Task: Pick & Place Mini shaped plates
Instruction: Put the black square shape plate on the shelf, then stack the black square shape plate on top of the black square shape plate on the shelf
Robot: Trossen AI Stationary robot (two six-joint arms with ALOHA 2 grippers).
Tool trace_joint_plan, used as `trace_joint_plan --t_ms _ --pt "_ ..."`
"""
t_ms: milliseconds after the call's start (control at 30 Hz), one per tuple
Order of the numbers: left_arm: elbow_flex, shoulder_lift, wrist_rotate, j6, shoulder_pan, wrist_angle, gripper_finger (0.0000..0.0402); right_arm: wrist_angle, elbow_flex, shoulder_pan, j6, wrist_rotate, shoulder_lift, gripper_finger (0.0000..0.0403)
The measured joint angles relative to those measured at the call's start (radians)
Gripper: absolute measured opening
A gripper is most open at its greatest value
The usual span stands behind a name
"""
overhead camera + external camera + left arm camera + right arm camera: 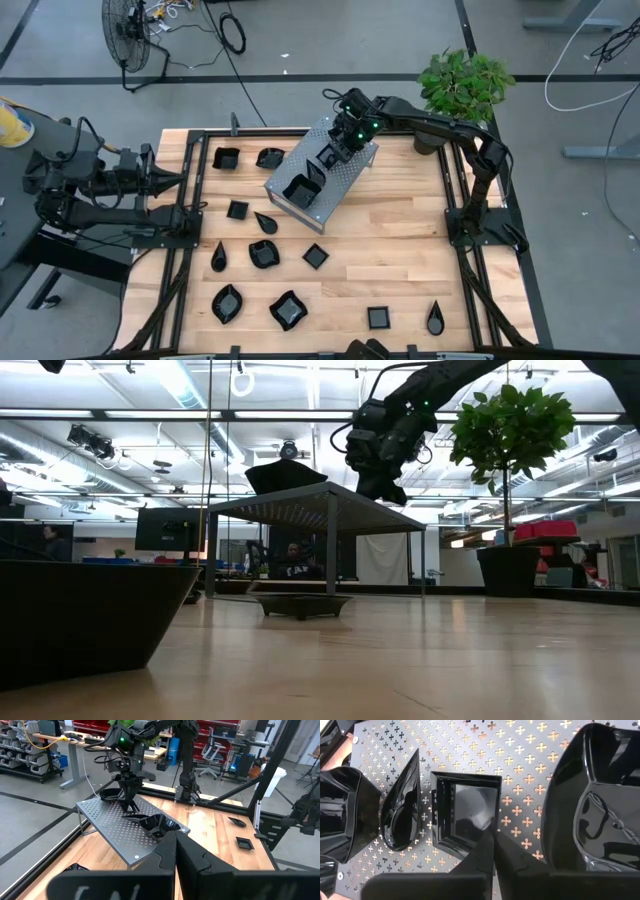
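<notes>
Several glossy black mini plates lie scattered on the wooden table [400,230], among them a teardrop plate [218,256] and a square plate [315,255]. More sit on top of the grey perforated metal box [320,178]. The right wrist view shows a square plate [465,810], a teardrop plate [402,805] and a bigger wavy plate [600,805] there. My right gripper [345,135] hangs over the box top with its fingers shut [494,845], their tips at the square plate's corner [496,827]. My left gripper [175,847] waits shut at the table's left edge [175,183]. My right gripper points down at the box top, its shut fingertips beside the square plate's corner [496,827]. I cannot tell whether they touch the plate. The plate rests tilted on the perforated sheet.
A potted green plant [465,85] stands at the table's far right corner, behind the right arm. Black frame rails [452,190] run along the table's left and right sides. Bare wood lies right of the box and in the table's middle right.
</notes>
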Motion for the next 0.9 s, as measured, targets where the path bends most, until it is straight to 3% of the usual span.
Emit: trace_joint_plan --t_ms 533,900 --pt "0.000 0.000 0.000 0.000 0.000 0.000 0.0005 -0.001 -0.001 -0.003 -0.020 0.002 -0.011 0.0104" --pt "0.000 0.000 0.000 0.000 0.000 0.000 0.0005 -0.037 -0.001 0.024 -0.091 0.004 -0.136 0.0137"
